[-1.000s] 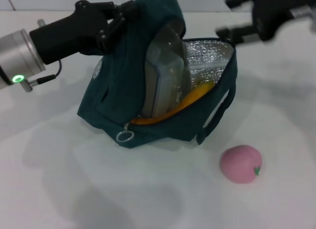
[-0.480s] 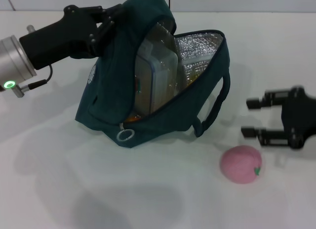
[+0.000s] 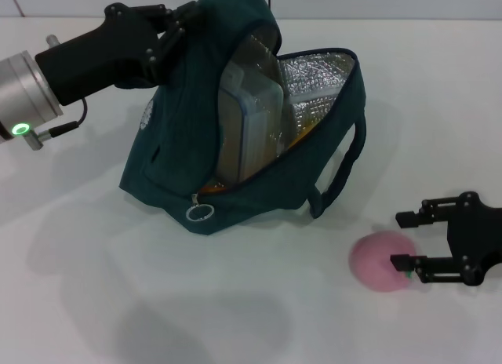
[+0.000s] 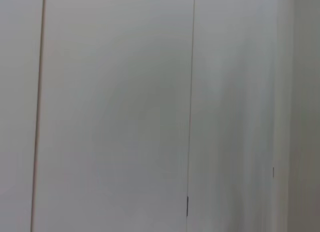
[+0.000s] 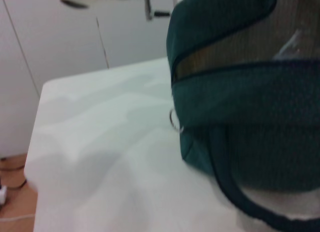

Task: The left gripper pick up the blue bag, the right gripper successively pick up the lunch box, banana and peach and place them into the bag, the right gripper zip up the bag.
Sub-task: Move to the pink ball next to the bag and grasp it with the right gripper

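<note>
Your left gripper point(image 3: 174, 30) is clenched on the top fabric of the blue bag point(image 3: 180, 156), holding it propped open on the white surface point(image 3: 94, 285), silver lining showing; inside you see the lunch box point(image 3: 251, 121) standing on edge, with a yellow strip of the banana point(image 3: 302, 136) beside it. Your right gripper point(image 3: 401, 240) sits low at the peach point(image 3: 375, 262), fingers spread, one over its right end and the other behind it, the peach resting on the surface near the bag.
</note>
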Controlling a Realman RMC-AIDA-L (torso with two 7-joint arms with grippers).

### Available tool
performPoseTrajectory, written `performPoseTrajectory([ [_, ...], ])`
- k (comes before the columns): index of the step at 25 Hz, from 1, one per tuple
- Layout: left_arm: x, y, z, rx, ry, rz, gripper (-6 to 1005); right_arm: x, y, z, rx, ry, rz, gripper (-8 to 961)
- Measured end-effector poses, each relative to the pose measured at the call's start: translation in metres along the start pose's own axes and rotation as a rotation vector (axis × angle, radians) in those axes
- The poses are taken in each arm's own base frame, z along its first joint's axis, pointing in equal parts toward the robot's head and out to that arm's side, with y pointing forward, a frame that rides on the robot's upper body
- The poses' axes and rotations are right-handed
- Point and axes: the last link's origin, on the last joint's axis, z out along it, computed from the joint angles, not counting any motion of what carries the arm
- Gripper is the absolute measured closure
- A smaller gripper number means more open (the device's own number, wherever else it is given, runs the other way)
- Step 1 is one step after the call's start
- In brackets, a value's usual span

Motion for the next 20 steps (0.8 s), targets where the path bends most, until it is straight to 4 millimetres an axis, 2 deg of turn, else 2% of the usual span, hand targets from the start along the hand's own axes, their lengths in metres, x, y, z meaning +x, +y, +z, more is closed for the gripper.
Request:
performPoseTrajectory([
  [14,0.001,0.001,0.003,-0.005,0.005,0.002,960,0.007,-0.008,0.023,-0.033,0.153,0.012,436],
  [20,0.001,0.001,0.003,-0.003,0.005,0.001,959,0.006,-0.01,0.025,-0.03,0.159,0.008,461],
])
